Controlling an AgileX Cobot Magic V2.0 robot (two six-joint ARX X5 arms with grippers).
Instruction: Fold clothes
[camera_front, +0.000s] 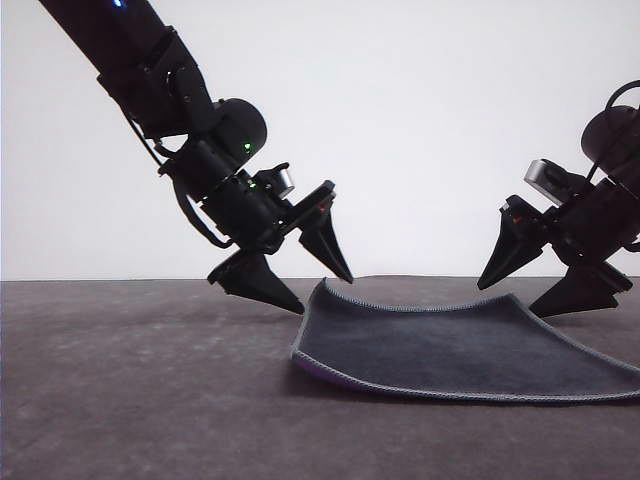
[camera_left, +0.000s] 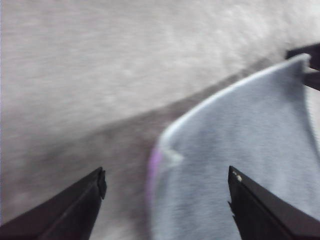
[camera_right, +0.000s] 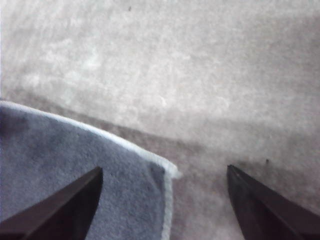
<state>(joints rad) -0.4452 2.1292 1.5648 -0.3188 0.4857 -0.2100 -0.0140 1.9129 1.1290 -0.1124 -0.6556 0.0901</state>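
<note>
Currently we are logging: purple-backed grey-blue cloth (camera_front: 470, 345) lying on table (camera_front: 130, 400), far corners lifting; left gripper (camera_front: 325, 290) and right gripper (camera_front: 505, 295) both gaping, holding nothing.

1. In the front view, the right arm (camera_front: 610, 170) is cut off by the picture's edge, and the cloth (camera_front: 470, 345) is also cut there at its right corner.
2. The purple face of the cloth is almost fully hidden underneath; only a thin strip is seen.
3. In the left wrist view, the cloth (camera_left: 240, 165) and the table (camera_left: 100, 75) are blurred.
4. The fingers (camera_right: 65, 210) are cut off in the right wrist view.
</note>
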